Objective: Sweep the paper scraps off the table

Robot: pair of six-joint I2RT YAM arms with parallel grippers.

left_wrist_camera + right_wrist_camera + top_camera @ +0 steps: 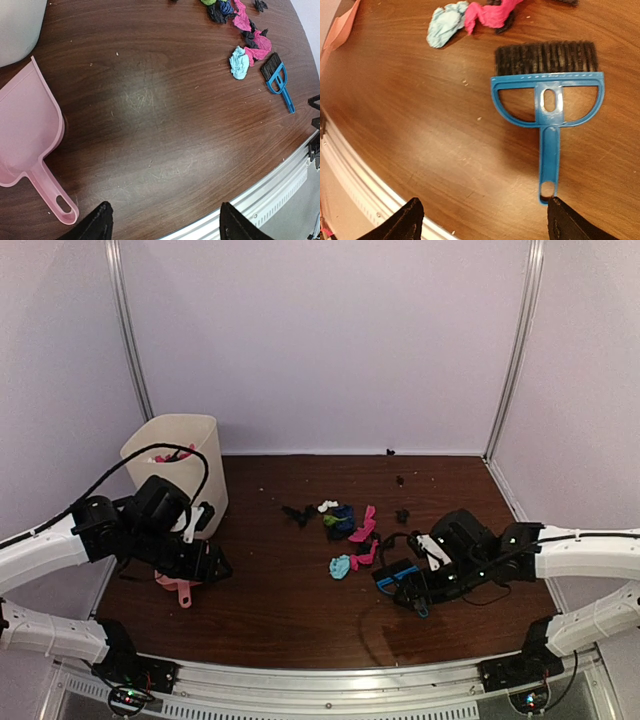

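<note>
- Left gripper [165, 222] is being held open beside the pink dustpan [25, 130].
- Right gripper [482, 220] is being held open above the blue brush [548, 100], near the paper scraps [470, 20].

The left arm [45, 552] and the right arm [585, 540] both bend inward from their sides, wrists tipped down. The left hand [165, 222] hangs low, fingers spread wide, gripping nothing. The right hand [487, 220] gapes just as wide, empty too.
</note>
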